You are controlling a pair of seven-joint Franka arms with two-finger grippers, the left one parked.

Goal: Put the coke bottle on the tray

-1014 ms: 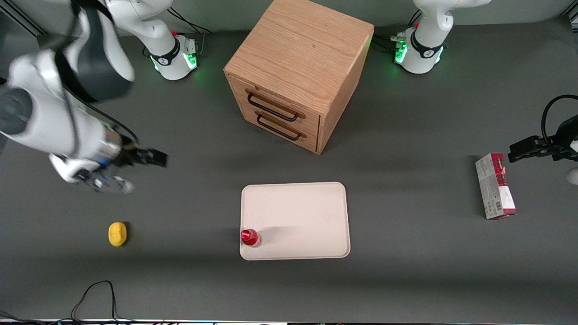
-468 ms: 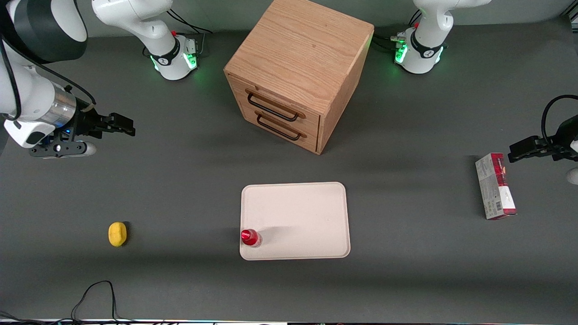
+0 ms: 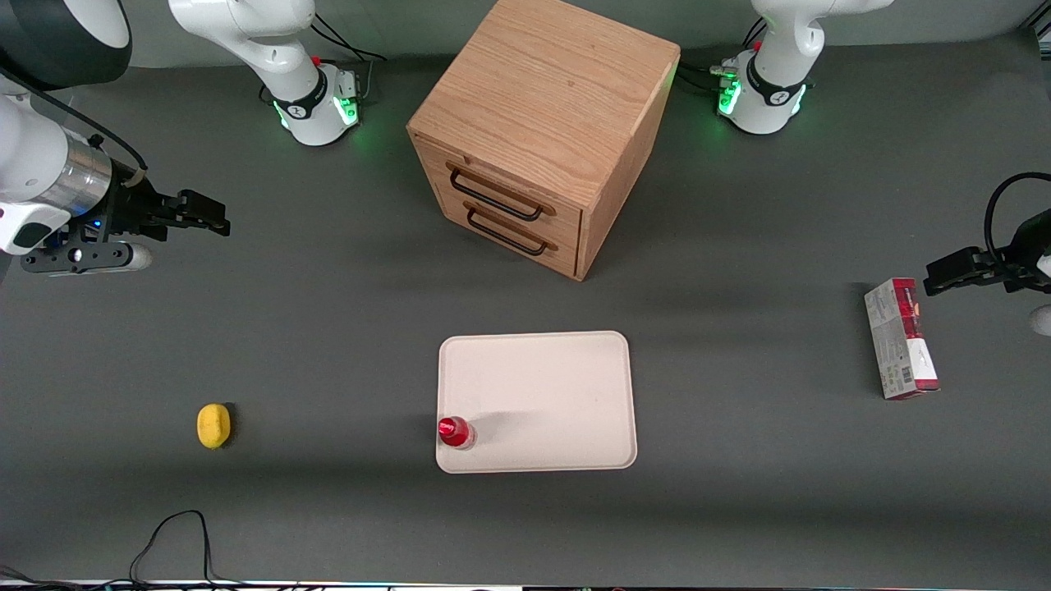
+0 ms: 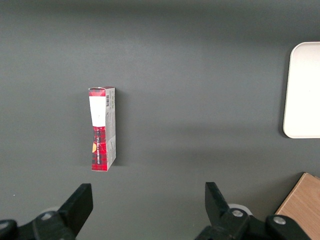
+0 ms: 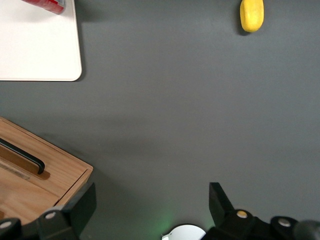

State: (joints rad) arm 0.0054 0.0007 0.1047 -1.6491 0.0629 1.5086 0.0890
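– Where is the coke bottle (image 3: 454,432)?
– Upright on the tray (image 3: 558,386), in its near corner toward the working arm's end.
– And the pincer (image 3: 212,214)?
– Released, fingers spread, holding nothing, high over the table (image 3: 328,328), farther back and well apart.
– Which step?
– Placement looks done; I'd judge only parking the arm remains.

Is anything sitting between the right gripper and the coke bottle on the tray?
Nothing visible. The gripper, open, hangs toward the working arm's end of the table. Only bare tabletop lies between it and the coke bottle, which stands upright in a corner of the tray. The yellow lemon lies off that line.
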